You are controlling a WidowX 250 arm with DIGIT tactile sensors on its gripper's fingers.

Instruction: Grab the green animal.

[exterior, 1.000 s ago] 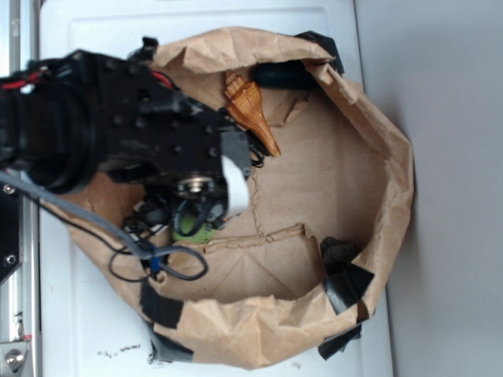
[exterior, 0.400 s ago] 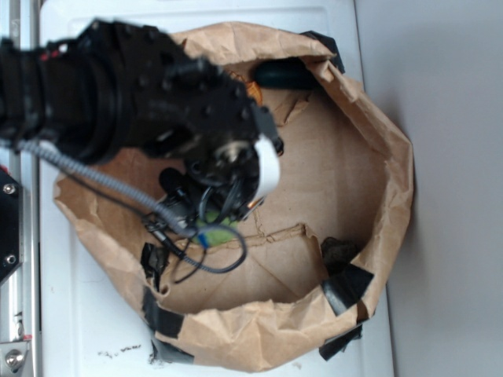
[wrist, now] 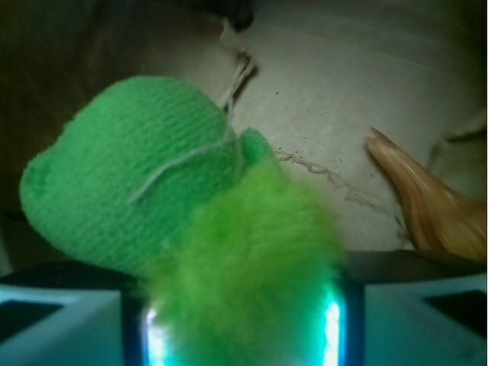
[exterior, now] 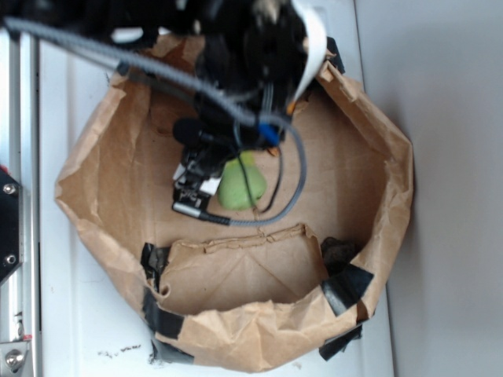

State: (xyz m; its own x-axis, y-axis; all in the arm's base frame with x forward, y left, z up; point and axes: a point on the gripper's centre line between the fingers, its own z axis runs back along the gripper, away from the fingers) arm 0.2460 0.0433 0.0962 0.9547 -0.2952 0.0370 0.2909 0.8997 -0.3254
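Hanging below the black gripper (exterior: 211, 184), the green animal (exterior: 241, 184) is sitting with its fuzzy body pinched between the two pale fingers (wrist: 61, 324) and its smooth knitted head (wrist: 126, 194) pointing out away from them, leaning left in the wrist view. Brown paper bag (exterior: 377, 204) walls are ringing it, lying on a white surface (exterior: 71, 314). Rightward, the orange-brown seashell (wrist: 427, 206) is showing only partly, cut off by the frame edge.

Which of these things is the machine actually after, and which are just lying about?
For the job:
- green animal, its fuzzy body clamped between the fingers
- gripper

Just lying about:
- seashell, beside the toy
- paper bag around everything
- black tape on the bag's rim
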